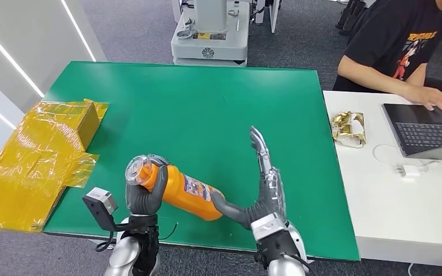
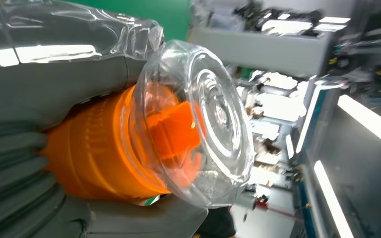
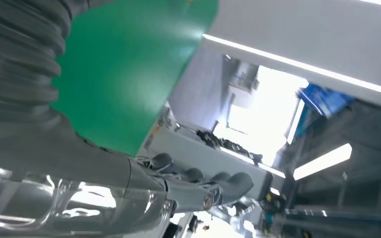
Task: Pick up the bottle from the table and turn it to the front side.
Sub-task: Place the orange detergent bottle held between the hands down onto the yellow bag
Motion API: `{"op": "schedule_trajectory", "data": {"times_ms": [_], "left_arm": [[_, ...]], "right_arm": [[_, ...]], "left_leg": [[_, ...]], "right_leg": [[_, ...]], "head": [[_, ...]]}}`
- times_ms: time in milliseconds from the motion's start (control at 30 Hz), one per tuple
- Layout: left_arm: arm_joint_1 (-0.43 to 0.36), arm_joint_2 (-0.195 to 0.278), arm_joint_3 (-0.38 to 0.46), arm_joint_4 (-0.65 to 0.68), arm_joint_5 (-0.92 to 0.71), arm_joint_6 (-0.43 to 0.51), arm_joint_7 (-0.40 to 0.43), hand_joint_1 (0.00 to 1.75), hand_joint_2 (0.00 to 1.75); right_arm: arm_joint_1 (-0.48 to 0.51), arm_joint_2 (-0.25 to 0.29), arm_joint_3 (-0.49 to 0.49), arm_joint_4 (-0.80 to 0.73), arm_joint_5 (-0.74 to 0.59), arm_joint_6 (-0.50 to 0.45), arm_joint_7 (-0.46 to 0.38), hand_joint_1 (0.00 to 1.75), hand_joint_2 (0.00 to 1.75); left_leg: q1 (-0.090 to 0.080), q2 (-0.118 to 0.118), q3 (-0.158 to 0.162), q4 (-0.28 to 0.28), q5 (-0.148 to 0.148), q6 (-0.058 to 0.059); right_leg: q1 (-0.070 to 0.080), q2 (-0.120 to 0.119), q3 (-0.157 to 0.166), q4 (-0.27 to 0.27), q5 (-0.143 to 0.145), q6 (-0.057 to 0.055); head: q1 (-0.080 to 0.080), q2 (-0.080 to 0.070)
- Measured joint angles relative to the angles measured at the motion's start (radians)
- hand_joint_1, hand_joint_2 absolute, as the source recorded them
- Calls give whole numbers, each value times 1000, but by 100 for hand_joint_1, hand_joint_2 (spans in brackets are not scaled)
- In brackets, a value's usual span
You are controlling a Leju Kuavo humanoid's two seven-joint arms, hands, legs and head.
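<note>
An orange bottle (image 1: 185, 192) with a clear cap (image 1: 138, 169) and a small label is held tilted in the air over the near edge of the green table (image 1: 207, 103). My left hand (image 1: 145, 195) grips it around the neck, just below the cap. The left wrist view shows the clear cap (image 2: 203, 129) and the orange neck (image 2: 94, 153) close up, with my left hand (image 2: 30, 94) wrapped round them. My right hand (image 1: 265, 192) stands beside the bottle's base with its fingers stretched upward and apart; its thumb touches the base. In the right wrist view the right hand (image 3: 54, 148) holds nothing.
A yellow film-wrapped box (image 1: 40, 149) lies at the table's left edge. To the right stands a white table (image 1: 403, 218) with a laptop (image 1: 426, 129), a crumpled gold wrapper (image 1: 349, 127) and a person (image 1: 403, 52) typing. A white machine base (image 1: 210, 34) stands behind the green table.
</note>
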Motion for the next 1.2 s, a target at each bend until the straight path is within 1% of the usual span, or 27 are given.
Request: {"op": "schedule_trajectory", "data": {"times_ms": [100,200,233,300,367,500,633,733,833,900,1000,1133,1200], "left_arm": [[-33,23,0,-31,-103,48,13,175,175],[-81,62,1,-55,-243,87,59,175,175],[-98,79,1,-59,-294,103,81,175,175],[-132,117,1,-60,-377,139,119,175,175],[-174,165,1,-54,-453,178,143,175,175],[-271,295,1,-28,-583,255,158,175,175],[-309,406,-1,-11,-736,312,201,175,175],[-317,482,1,-6,-805,329,255,175,175],[-310,531,6,-6,-838,331,282,175,175],[-302,563,8,-7,-902,340,308,175,175],[-283,618,16,-10,-1095,374,364,175,175],[-227,699,46,-30,-1438,418,440,175,175],[-194,723,57,-39,-1527,427,452,175,175]], "right_arm": [[31,1,6,-44,-72,-96,-67,0,175],[49,5,9,-80,-149,-216,-119,0,175],[53,7,10,-88,-177,-245,-131,0,175],[58,7,16,-94,-218,-270,-148,0,175],[61,7,23,-95,-249,-280,-163,0,175],[59,5,33,-94,-291,-282,-185,0,175],[52,0,46,-93,-315,-274,-192,0,175],[49,-2,55,-92,-327,-265,-199,0,175],[46,-5,61,-90,-334,-262,-204,0,175],[44,-6,65,-88,-339,-259,-208,0,175],[42,-8,72,-86,-344,-248,-212,0,175],[36,-10,82,-82,-352,-232,-213,0,175],[32,-12,87,-78,-355,-228,-215,0,175]], "left_leg": [[0,0,0,0,0,0],[0,0,0,0,0,0],[0,0,0,0,0,0],[0,1,1,0,1,-1],[1,1,1,0,1,-2],[1,2,1,-1,2,-3],[1,3,2,-1,2,-3],[1,4,2,-1,2,-3],[1,3,1,-1,2,-3],[1,4,1,-1,2,-3],[1,4,1,-1,2,-3],[1,4,1,-1,2,-3],[1,4,1,-1,2,-3]], "right_leg": [[0,0,0,0,0,0],[0,0,0,0,0,0],[0,0,0,0,0,0],[0,1,0,1,0,-1],[0,1,0,1,1,-1],[0,2,0,2,1,-2],[0,4,-1,2,1,-2],[0,5,-1,2,1,-2],[0,4,-1,2,1,-1],[0,4,-1,2,1,-1],[0,5,-1,2,1,-2],[0,5,-1,2,1,-2],[0,4,-2,2,0,-2]], "head": [[0,0],[0,0],[0,0],[0,0],[0,0],[0,0],[0,0],[0,0],[0,0],[0,0],[0,0],[0,0],[0,0]]}}
